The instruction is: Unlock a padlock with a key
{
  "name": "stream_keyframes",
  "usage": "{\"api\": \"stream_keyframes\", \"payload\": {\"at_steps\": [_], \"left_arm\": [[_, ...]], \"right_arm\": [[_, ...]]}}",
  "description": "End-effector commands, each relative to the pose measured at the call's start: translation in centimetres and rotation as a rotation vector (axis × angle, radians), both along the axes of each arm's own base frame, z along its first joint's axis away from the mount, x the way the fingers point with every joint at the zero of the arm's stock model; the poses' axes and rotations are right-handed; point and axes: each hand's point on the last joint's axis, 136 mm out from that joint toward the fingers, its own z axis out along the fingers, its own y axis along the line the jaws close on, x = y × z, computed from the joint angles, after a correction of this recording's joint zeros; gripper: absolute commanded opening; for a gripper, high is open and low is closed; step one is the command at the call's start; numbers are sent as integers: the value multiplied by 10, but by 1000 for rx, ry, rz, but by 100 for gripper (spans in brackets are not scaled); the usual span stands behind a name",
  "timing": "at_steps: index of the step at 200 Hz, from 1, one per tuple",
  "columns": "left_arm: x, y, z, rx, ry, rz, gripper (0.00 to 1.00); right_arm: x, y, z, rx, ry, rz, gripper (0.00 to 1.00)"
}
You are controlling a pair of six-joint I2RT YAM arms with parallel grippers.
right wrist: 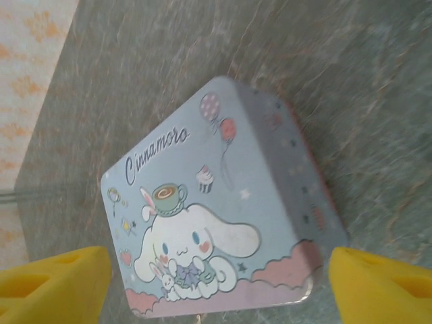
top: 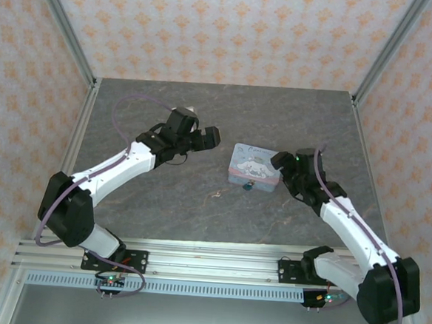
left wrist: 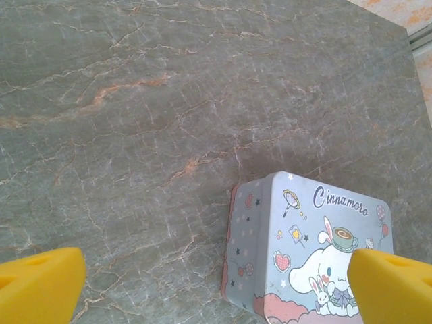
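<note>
Yellow fingertips (right wrist: 54,287) of my right gripper (right wrist: 219,287) stand wide apart and empty over a tin (right wrist: 216,202) lettered "Cinnamoro". My left gripper (left wrist: 216,287) is likewise spread wide, holding nothing. Padlock (top: 249,185) lies against the tin's near side, just left of my right gripper; too small to judge its axis.

Counter (top: 198,205): grey stone-look slab, pale and rust veins, matt, smooth. Tin (right wrist: 223,202): thin painted metal, pale-blue cartoon print, smooth, soft satin sheen. Padlock (top: 248,185): dark metal, blue part, finish too small to tell. Left hand (left wrist: 216,287) pads (left wrist: 40,287): yellow, matt, foam-like; right hand (right wrist: 219,287) alike. Arm shells (top: 119,166): white glossy plastic, black joints. Frame rails (top: 216,262): brushed aluminium. Walls (top: 210,28): matt patterned paper.
</note>
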Motion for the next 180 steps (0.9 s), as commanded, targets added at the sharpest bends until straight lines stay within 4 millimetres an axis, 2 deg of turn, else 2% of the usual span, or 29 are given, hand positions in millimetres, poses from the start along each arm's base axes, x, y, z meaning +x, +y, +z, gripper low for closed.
{"api": "stream_keyframes", "payload": {"at_steps": [1, 17, 41, 105, 159, 180], "left_arm": [[3, -11, 4, -17, 1, -21, 100], [4, -15, 0, -28, 13, -28, 100], [5, -19, -5, -34, 25, -43, 100], [4, -22, -21, -31, 54, -53, 100], [9, -21, -31, -19, 68, -45, 100], [13, -19, -37, -18, 73, -34, 100]], "right_arm": [[-15, -14, -26, -49, 70, -17, 84], [-11, -9, -35, -32, 88, -2, 84], [4, 10, -42, 21, 100, 59, 82], [42, 48, -45, 125, 106, 119, 63], [64, 86, -43, 151, 97, 161, 62], [71, 92, -44, 150, 94, 162, 62]]}}
